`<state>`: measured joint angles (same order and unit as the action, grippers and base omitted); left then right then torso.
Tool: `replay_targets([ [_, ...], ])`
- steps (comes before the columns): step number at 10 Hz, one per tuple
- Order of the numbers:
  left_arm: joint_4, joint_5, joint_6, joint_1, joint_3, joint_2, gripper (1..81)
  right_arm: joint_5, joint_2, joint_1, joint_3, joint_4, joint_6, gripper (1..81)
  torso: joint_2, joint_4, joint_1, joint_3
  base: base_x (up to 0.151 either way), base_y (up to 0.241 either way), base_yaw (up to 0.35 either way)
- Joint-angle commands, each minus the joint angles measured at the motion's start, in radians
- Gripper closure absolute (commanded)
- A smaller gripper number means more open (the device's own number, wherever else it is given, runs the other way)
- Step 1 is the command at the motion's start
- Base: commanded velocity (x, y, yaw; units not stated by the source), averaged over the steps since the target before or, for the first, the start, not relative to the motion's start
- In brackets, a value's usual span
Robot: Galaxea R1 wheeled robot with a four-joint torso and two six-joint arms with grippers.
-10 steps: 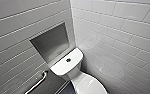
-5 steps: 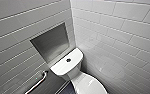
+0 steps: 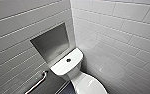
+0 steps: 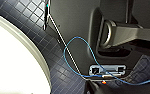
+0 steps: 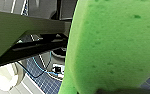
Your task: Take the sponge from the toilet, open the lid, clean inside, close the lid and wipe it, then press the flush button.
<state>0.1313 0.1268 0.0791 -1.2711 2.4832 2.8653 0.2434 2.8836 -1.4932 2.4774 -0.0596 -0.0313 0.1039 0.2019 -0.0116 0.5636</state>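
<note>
The sponge sits pressed close in front of the right wrist camera, a bright green, pitted pad held up off the floor, and the jaws of the right gripper are clamped on it, with just a dark sliver of the gripper showing at the pad's near edge. Past the sponge, far below, lie the dark blue tiled floor, a loop of blue cable and a curved white part of the toilet. From the head camera the toilet stands in the corner where 2 white tiled walls meet. Its tank top is bare but for the round flush button near its middle. The lid lies shut over the bowl, on the near side of the tank. On the left wall a grey recessed niche opens just behind and left of the tank, and a metal grab bar runs along that wall lower down, near the floor. The left wrist camera looks down on the white curved rim of the toilet, the dark blue floor tiles beside it and the robot's dark base, with the blue cable looping to a small socket.
</note>
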Motion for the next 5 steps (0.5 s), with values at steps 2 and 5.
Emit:
replay_targets([
  [2, 0.005, 0.045, 0.001, -0.047, 0.077, 0.077, 81.1, -0.072, 0.015, -0.022, -0.009, 0.003, -0.004, 81.1, 0.0, 0.0, 0.0, 0.0, 0.0, 0.0, 0.0],
  [5, 0.004, 0.047, 0.007, -0.061, 0.146, 0.129, 81.1, -0.073, 0.033, -0.026, 0.015, 0.003, -0.004, 81.1, 0.0, 0.0, 0.0, 0.0, 0.0, 0.0, 0.0],
])
